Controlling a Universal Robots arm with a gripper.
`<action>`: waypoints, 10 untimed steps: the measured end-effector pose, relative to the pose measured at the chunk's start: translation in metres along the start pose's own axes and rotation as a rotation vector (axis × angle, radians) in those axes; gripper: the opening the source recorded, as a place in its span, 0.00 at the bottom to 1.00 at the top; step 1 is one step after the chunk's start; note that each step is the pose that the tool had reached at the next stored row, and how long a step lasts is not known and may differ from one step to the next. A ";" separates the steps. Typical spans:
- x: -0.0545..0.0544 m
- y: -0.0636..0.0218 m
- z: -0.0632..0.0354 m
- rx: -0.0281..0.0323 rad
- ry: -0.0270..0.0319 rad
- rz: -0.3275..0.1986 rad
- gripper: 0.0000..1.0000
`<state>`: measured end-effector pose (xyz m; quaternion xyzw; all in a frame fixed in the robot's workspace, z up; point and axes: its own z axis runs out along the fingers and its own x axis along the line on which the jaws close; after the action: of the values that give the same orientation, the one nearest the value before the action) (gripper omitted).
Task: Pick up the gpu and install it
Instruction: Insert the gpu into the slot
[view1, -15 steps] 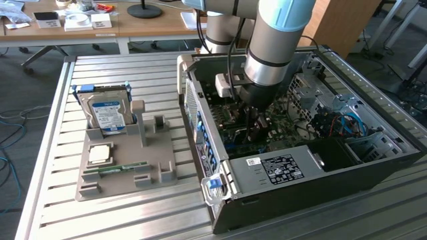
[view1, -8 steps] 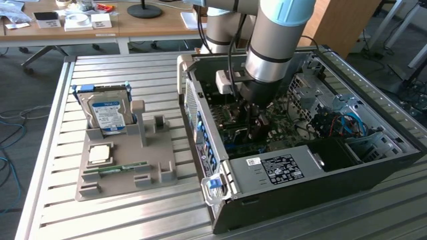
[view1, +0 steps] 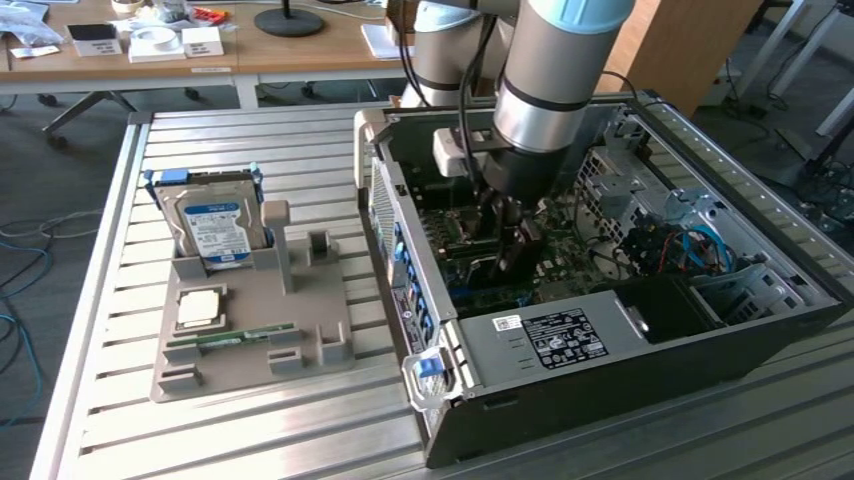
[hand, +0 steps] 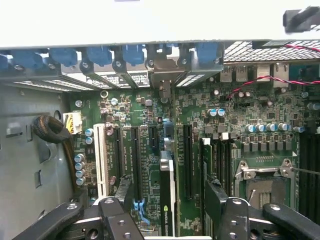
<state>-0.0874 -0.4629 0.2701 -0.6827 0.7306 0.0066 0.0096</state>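
Observation:
The gpu (hand: 167, 200) stands on edge in a motherboard slot inside the open computer case (view1: 747, 340), and its pale metal bracket (hand: 162, 75) reaches the rear slot openings. My gripper (hand: 170, 197) is open, with one black finger (hand: 124, 192) on each side of the card and a gap between each finger and the board. In the exterior view the gripper (view1: 514, 255) hangs down into the middle of the case, over the motherboard.
A grey holder (view1: 254, 350) on the exterior view's left carries a hard drive (view1: 214, 225), a RAM stick (view1: 247, 338) and a CPU (view1: 200, 308). The power supply (view1: 561, 340) sits close to the gripper. Red wires (hand: 260, 82) and blue slot latches (hand: 132, 52) line the case rear.

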 end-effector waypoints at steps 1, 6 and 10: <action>0.000 0.0000 -0.0008 0.0001 0.0000 0.000 0.69; 0.000 0.0000 -0.0092 0.0002 0.0000 0.000 0.69; 0.000 0.0000 -0.0175 0.0002 0.0000 0.000 0.69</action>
<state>-0.0875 -0.4628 0.2876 -0.6827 0.7306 0.0065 0.0096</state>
